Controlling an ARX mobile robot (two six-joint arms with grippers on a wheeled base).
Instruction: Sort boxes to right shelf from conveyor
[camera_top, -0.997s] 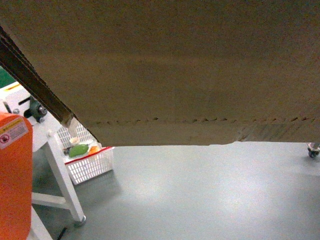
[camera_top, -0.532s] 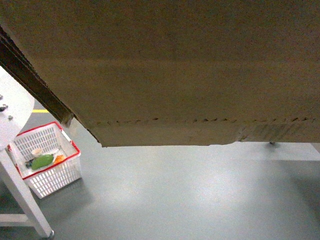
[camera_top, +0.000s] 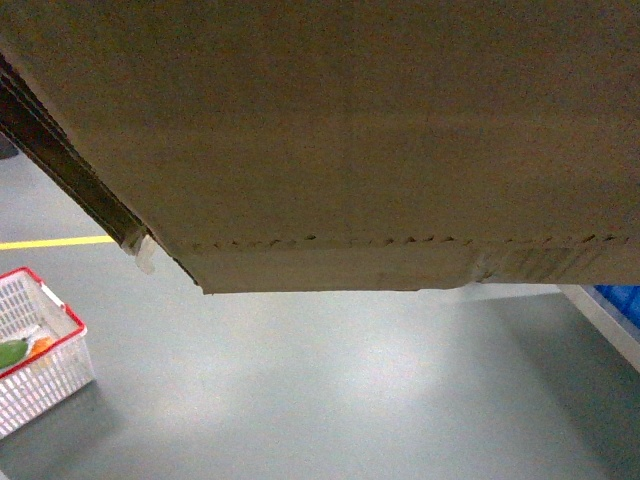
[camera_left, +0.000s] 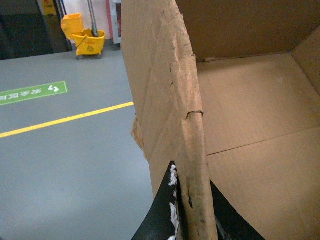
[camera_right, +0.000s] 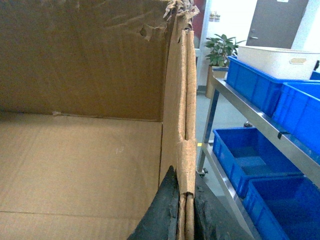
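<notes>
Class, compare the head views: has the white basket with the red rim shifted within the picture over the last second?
Yes. The white basket has slid left and lower in view, while the cardboard box fills the same upper area throughout.

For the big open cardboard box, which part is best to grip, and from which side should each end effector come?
Grip the cardboard box by its two opposite upright side walls, coming in level from the robot's side at the open side facing it. The walls are thin, so each fits between the jaws: the left end effector and right end effector each pinch one wall this way. Avoid the ragged torn corners.
</notes>
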